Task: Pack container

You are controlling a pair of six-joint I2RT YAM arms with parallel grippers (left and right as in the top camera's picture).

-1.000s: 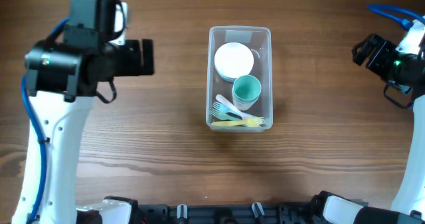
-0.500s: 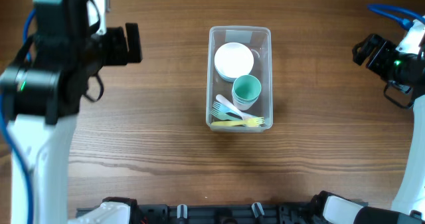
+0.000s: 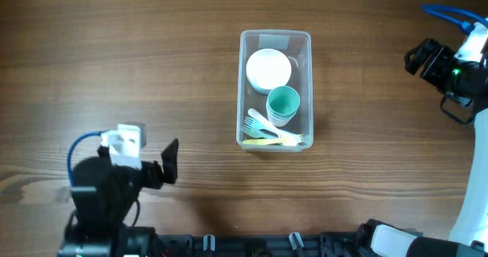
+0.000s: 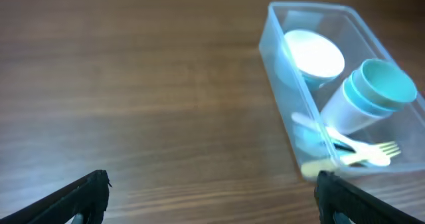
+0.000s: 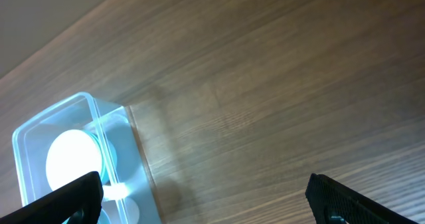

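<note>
We see a brown wooden counter (image 3: 183,74). Left jaws and right jaws both gape wide, holding nothing. At its middle sits the clear rectangular plastic container (image 3: 241,89), holding stacked round white bowls (image 3: 268,68), a teal plastic cup (image 3: 283,103) and pale plastic forks (image 3: 261,124).

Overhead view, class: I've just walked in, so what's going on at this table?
Nothing is being handled at this moment. The clear container sits in the middle of the wooden table, holding a stack of pale bowls, a teal cup, white forks and a yellow fork. The left pincer is open and empty at the near-left side, facing the container. The right pincer is open and empty at the right edge. Packing looks about finished.
</note>
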